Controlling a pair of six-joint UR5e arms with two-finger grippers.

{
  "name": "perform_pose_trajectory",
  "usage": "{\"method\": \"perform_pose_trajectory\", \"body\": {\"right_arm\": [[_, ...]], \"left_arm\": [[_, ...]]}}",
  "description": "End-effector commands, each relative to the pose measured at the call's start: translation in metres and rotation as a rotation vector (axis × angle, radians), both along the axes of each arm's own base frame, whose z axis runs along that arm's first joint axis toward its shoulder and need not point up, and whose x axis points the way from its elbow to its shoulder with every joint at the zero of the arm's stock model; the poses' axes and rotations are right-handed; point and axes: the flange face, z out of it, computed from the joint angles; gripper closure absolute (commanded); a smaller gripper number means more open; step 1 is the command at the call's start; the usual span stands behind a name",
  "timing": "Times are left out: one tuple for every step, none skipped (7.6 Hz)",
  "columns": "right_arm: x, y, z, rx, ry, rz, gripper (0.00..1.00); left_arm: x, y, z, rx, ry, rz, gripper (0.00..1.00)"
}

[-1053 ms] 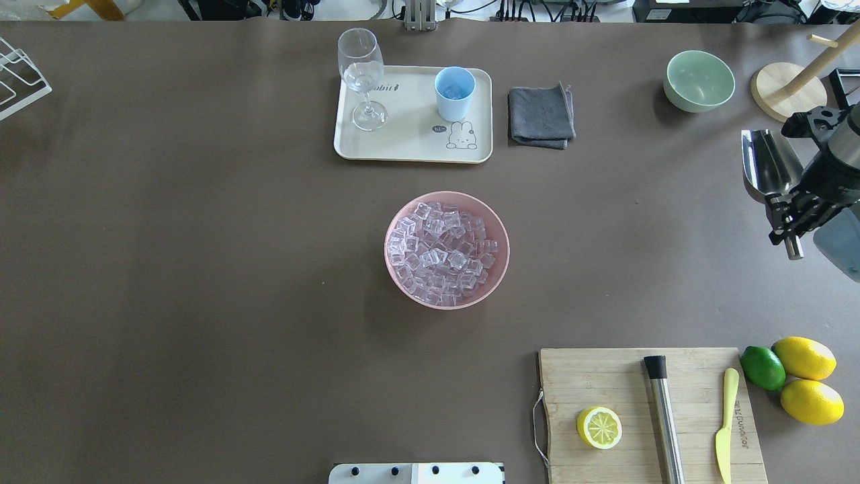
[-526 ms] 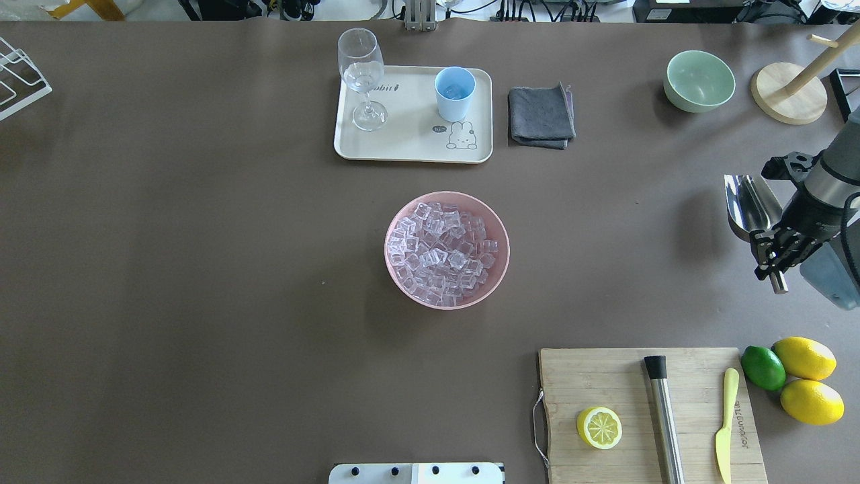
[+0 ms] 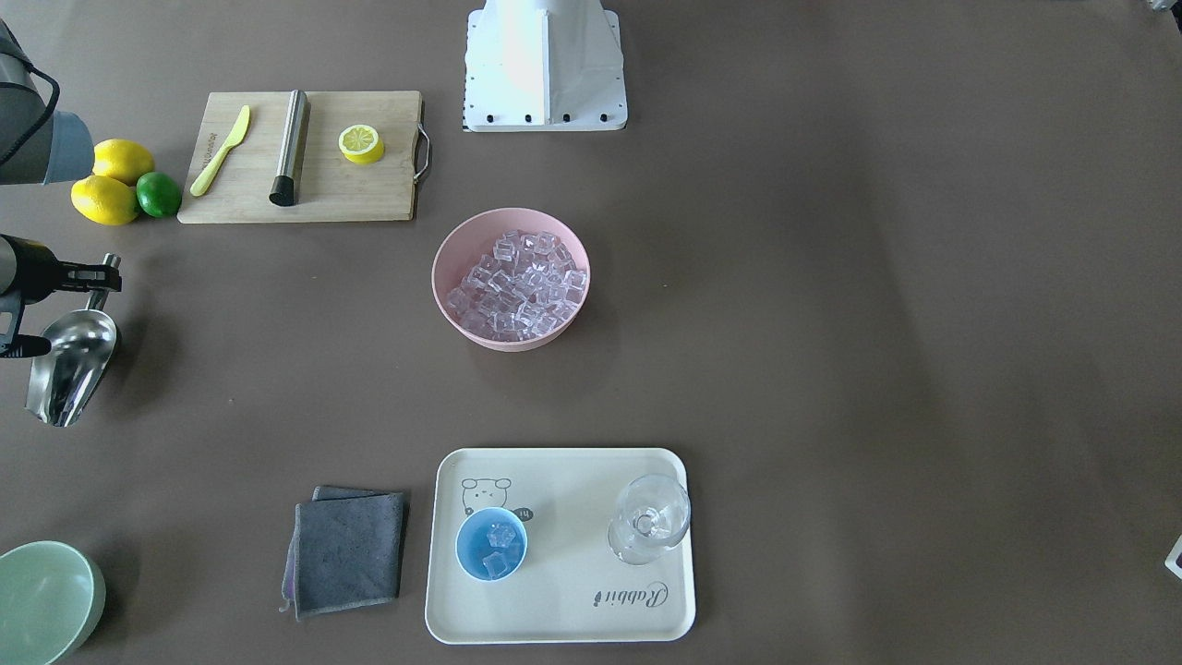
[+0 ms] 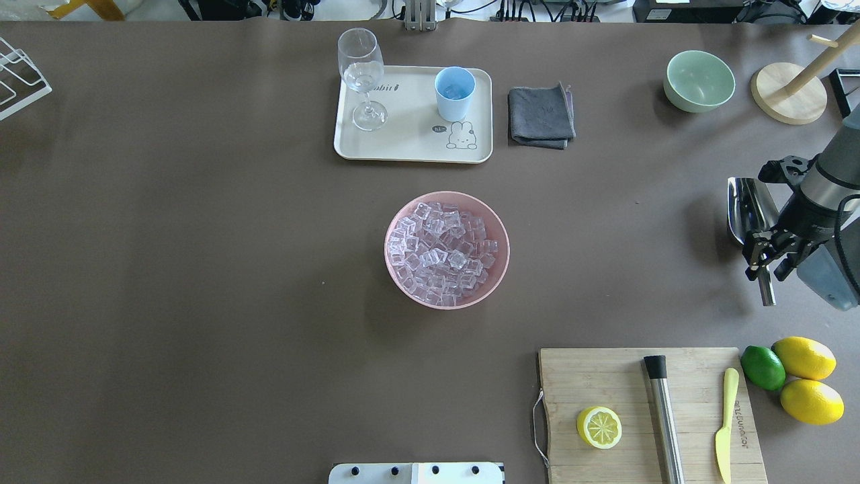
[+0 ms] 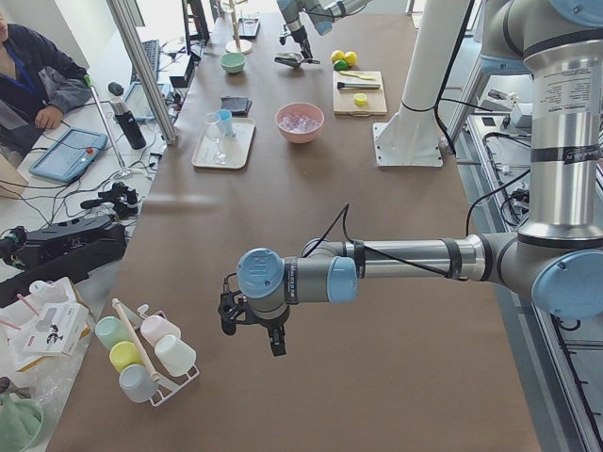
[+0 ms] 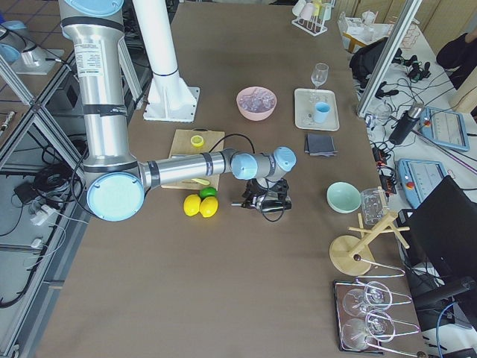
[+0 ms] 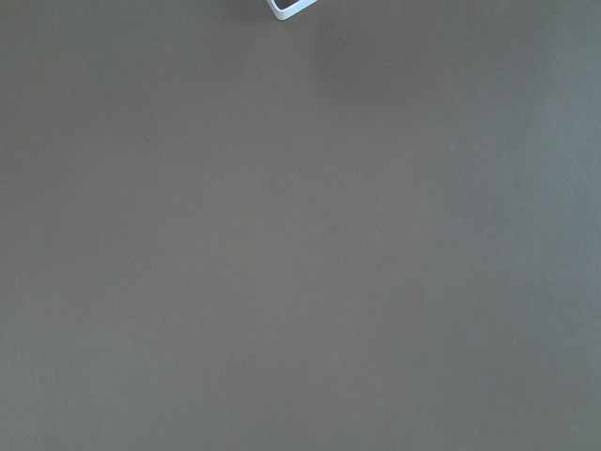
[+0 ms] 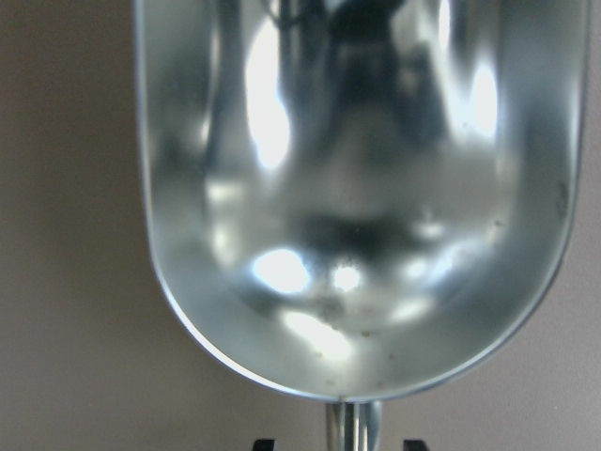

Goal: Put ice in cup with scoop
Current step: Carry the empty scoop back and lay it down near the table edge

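The steel scoop [image 4: 744, 205] lies low at the table's right edge, trough pointing away from me; it also shows in the front view [image 3: 69, 369] and fills the right wrist view [image 8: 352, 188], empty. My right gripper [image 4: 766, 267] stands over its handle with the fingers parted on either side of it. The light-blue cup [image 4: 455, 91] stands on the cream tray [image 4: 410, 144] and holds a few ice cubes [image 3: 499, 547]. Many more ice cubes [image 4: 440, 252] fill the pink bowl [image 4: 396, 282]. My left gripper [image 5: 252, 330] hangs over bare table, far from these; it is open.
A wine glass [image 4: 361, 74] stands on the tray beside the cup. A grey cloth [image 4: 541, 115], a green bowl [image 4: 699, 81] and a wooden stand [image 4: 787, 97] are at the back right. The cutting board [image 4: 648, 417] and lemons [image 4: 806, 380] lie near the scoop.
My right gripper brought the scoop nearer to me and lower. The handle swung straighter and the fingers now stand apart from it.
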Motion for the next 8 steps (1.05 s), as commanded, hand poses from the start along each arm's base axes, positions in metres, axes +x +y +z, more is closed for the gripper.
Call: {"method": "perform_pose_trajectory", "body": {"right_arm": [[0.000, -0.009, -0.012, 0.020, -0.012, 0.010, 0.00], [0.028, -0.023, -0.021, 0.042, -0.019, 0.068, 0.00], [0.068, -0.037, -0.040, 0.081, -0.028, 0.145, 0.00], [0.119, -0.047, -0.059, 0.118, -0.037, 0.243, 0.00], [0.172, -0.051, -0.083, 0.176, -0.036, 0.332, 0.00], [0.218, -0.045, -0.104, 0.189, -0.030, 0.416, 0.00], [0.249, -0.038, -0.108, 0.194, -0.026, 0.422, 0.00], [0.287, -0.030, -0.095, 0.260, -0.024, 0.347, 0.00]], "left_arm": [[0.001, 0.000, 0.000, 0.000, 0.000, 0.002, 0.02], [0.001, 0.000, 0.000, 0.000, 0.000, 0.004, 0.02], [0.002, 0.000, 0.000, -0.001, 0.000, 0.004, 0.02], [0.002, 0.000, -0.001, 0.002, 0.000, 0.005, 0.02], [0.002, 0.000, 0.000, -0.001, 0.000, 0.004, 0.02], [0.002, 0.000, 0.000, 0.000, 0.000, 0.005, 0.02], [0.002, 0.000, 0.000, 0.000, 0.000, 0.005, 0.02], [0.002, 0.000, 0.000, 0.001, 0.000, 0.006, 0.02]]}}
